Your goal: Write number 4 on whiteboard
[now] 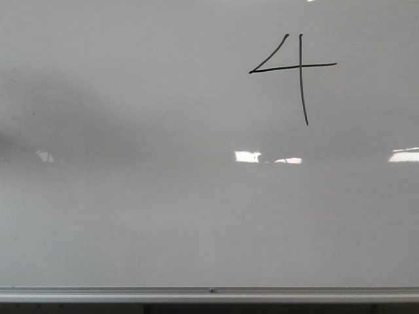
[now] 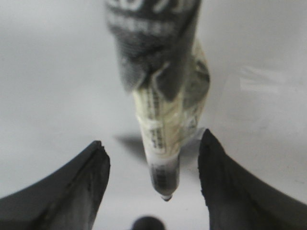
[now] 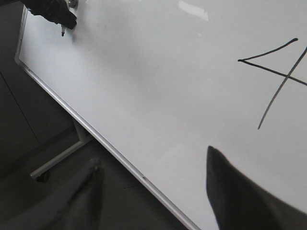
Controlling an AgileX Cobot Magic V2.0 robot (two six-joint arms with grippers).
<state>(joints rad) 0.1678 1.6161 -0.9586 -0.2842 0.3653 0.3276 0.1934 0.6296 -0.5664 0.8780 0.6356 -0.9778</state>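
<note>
The whiteboard (image 1: pixel 131 216) is by far the biggest thing, a glossy pale grey-white surface that both tools face and that fills the front view almost to its edges. A thin silver rail (image 1: pixel 209 292) runs along its lower edge. In the right wrist view this rail passes close to the right tool (image 3: pixel 153 163), and past it part of a pale stand foot (image 3: pixel 57 160) rests on the dark floor with a small caster (image 3: pixel 43 176) at its end. The right tool's two dark fingers are spread wide with nothing between them, and they hang in front of the board near its lower edge. The left tool (image 2: pixel 152 146) is also spread - its two black fingertips stand clear on either side of a marker (image 2: pixel 160 139) and do not touch it at the tips. The marker's pale barrel is wrapped in tape and its dark nib sits midway between those fingers, casting a soft shadow on the board; whether the nib touches the surface I cannot tell. The number 4 (image 1: pixel 298 65) is drawn in thin black line - a slanted stroke, a horizontal one and a long vertical, open at the top. It lies ahead of the right tool and well apart from the left tool, which sits far off by a corner of the board. Smallest are a few bright white light reflections (image 1: pixel 247 156) across the middle of the board.
</note>
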